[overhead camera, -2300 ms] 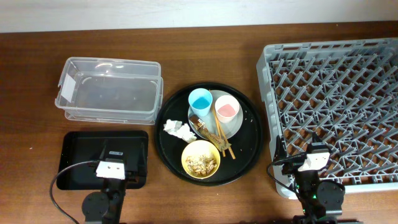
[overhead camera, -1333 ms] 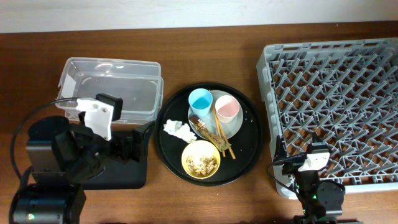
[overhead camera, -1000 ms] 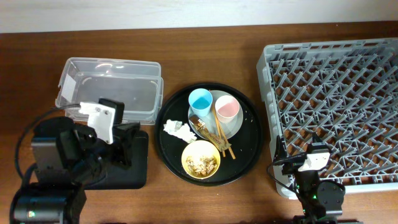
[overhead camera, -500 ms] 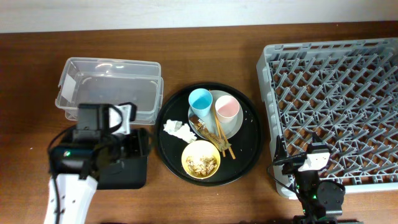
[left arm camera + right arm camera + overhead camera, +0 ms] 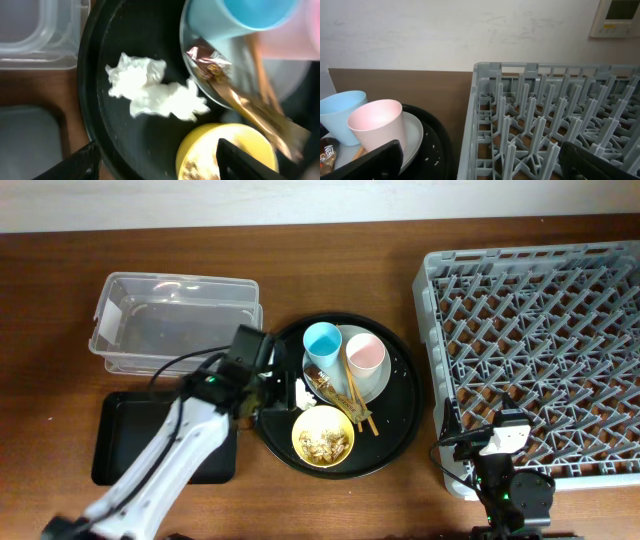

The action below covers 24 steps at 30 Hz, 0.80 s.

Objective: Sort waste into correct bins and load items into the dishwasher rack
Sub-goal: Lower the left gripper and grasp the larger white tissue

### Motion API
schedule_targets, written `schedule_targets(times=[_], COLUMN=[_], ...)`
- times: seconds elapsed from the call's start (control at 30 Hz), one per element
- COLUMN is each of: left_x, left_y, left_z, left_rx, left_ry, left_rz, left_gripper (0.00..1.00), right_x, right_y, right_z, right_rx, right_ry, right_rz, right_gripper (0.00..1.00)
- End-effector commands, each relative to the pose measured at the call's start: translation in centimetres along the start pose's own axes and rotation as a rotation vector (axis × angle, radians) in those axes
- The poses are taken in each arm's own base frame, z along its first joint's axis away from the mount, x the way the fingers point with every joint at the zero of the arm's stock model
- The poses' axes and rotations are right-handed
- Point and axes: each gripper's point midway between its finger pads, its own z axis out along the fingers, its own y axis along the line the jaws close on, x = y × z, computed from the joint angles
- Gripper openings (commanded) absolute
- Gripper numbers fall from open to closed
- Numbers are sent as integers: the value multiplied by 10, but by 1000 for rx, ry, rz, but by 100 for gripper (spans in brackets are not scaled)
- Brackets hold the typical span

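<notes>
On the left of the desk [image 5: 60, 300] the clear tub [image 5: 175, 325] lies with its long axis left to right. The flat black tray [image 5: 115, 435] sits just in front of it, set the same way and partly covered by the left arm. The tub shows a white label at its left end.

The left pincer [image 5: 157, 152] stands wide and holds nothing, over the left part of the round black tray [image 5: 400, 425]. In the left wrist view the crumpled tissue [image 5: 150, 90] lies on that tray just ahead of the two tips. It sits within the span of the gap, clear of both fingers, and its length runs across the opening.

To its right the pale plate [image 5: 375, 385] carries the light-blue cup [image 5: 322, 340] and the pink cup [image 5: 366, 355], both upright with mouths up. The brown-and-gold wrapper [image 5: 320, 377] lies at the plate's left edge; its print is too blurred to read. The chopsticks [image 5: 357, 408] run diagonally from the plate's middle down to the right, and their lower ends pass the plate's rim. The yellow bowl [image 5: 322, 435], holding beige scraps [image 5: 324, 443], stands on the round tray in front of the plate.

The grey rack [image 5: 540, 340] fills the right side. The right pincer [image 5: 482, 162] is wide and empty, low at the rack's near left corner and well apart from the cups. A wall panel [image 5: 619, 17] in that view has a display too small to read.
</notes>
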Motion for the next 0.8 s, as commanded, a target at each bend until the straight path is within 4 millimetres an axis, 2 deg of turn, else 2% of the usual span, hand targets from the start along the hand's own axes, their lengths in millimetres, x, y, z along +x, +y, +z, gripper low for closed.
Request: schedule_targets(times=[0.0, 0.2, 0.53, 0.77], left_x=[2, 3, 2, 3], left_y=[13, 14, 14, 14], left_z=[35, 59, 76, 76], left_rx=[-83, -92, -94, -95], left_ry=[39, 64, 68, 72], left_rz=[-22, -21, -21, -21], left_gripper=[73, 73, 73, 72], right_x=[2, 2, 2, 2], right_y=[1, 1, 1, 1], right_z=[0, 0, 0, 0], right_rx=[-1, -1, -1, -1], right_ry=[3, 3, 3, 3], right_rz=[4, 4, 4, 4], right_gripper=[98, 98, 98, 98])
